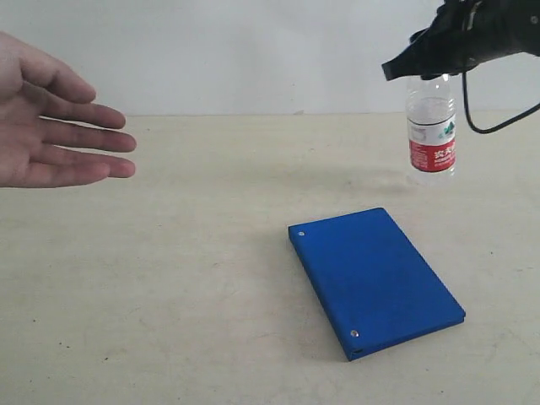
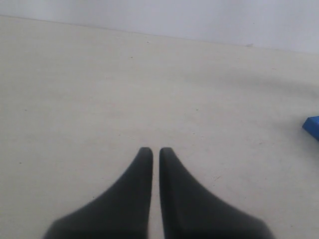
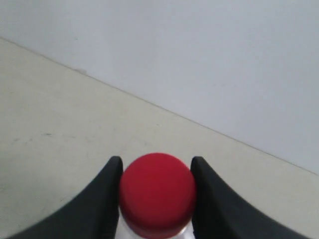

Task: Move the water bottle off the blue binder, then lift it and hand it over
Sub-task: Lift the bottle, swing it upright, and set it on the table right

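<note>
The water bottle (image 1: 432, 135), clear with a red-and-white label, hangs upright above the table at the far right, clear of the blue binder (image 1: 375, 280). My right gripper (image 1: 430, 59) is shut on its top; in the right wrist view the red cap (image 3: 157, 194) sits squeezed between the two black fingers, right gripper (image 3: 157, 167). The binder lies flat on the table, nearer the front, with silver rivets along its left edge. A corner of the binder (image 2: 312, 127) shows in the left wrist view. My left gripper (image 2: 152, 152) is shut on nothing, low over bare table.
An open human hand (image 1: 55, 126) reaches in from the left edge, palm facing the scene, above the beige table (image 1: 186, 278). A black cable (image 1: 477, 114) loops down from the right arm beside the bottle. A pale wall stands behind the table.
</note>
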`<control>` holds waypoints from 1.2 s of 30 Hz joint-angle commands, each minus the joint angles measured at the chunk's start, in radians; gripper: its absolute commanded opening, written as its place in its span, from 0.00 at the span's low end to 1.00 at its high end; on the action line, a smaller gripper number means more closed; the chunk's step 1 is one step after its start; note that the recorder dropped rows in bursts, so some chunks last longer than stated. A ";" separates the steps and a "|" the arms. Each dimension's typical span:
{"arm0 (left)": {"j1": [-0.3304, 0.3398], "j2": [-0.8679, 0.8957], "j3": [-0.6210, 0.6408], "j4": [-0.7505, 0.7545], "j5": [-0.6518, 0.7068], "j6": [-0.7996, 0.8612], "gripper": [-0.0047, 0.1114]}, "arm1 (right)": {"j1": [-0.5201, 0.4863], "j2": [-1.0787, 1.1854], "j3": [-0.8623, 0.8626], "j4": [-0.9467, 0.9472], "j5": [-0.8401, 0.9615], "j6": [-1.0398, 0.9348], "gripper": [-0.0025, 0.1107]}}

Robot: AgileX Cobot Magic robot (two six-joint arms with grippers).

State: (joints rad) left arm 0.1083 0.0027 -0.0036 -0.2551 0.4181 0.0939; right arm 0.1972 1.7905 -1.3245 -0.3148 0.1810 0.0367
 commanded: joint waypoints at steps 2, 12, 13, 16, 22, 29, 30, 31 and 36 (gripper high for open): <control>-0.001 -0.003 0.004 -0.010 -0.004 0.003 0.08 | -0.038 -0.023 -0.002 -0.008 -0.045 0.008 0.02; -0.001 -0.003 0.004 -0.010 -0.004 0.003 0.08 | -0.038 -0.023 -0.002 -0.003 -0.061 0.171 0.02; -0.001 -0.003 0.004 -0.010 -0.004 0.003 0.08 | -0.038 -0.023 -0.002 -0.003 -0.051 0.174 0.02; -0.001 -0.003 0.004 -0.010 -0.004 0.003 0.08 | -0.038 -0.021 -0.002 -0.003 -0.020 0.174 0.07; -0.001 -0.003 0.004 -0.010 -0.004 0.003 0.08 | -0.038 -0.023 -0.002 -0.001 -0.004 0.174 0.36; -0.001 -0.003 0.004 -0.010 -0.004 0.003 0.08 | -0.038 -0.038 -0.002 -0.001 -0.004 0.171 0.55; -0.001 -0.003 0.004 -0.010 -0.004 0.003 0.08 | -0.038 -0.052 -0.003 -0.001 -0.004 0.171 0.55; -0.001 -0.003 0.004 -0.010 -0.004 0.003 0.08 | -0.038 -0.066 -0.004 -0.003 -0.004 0.171 0.55; -0.001 -0.003 0.004 -0.010 -0.004 0.003 0.08 | -0.038 -0.237 -0.004 -0.005 -0.016 0.155 0.55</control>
State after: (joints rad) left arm 0.1083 0.0027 -0.0036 -0.2551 0.4181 0.0939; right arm 0.1615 1.6680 -1.3245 -0.3114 0.1784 0.2044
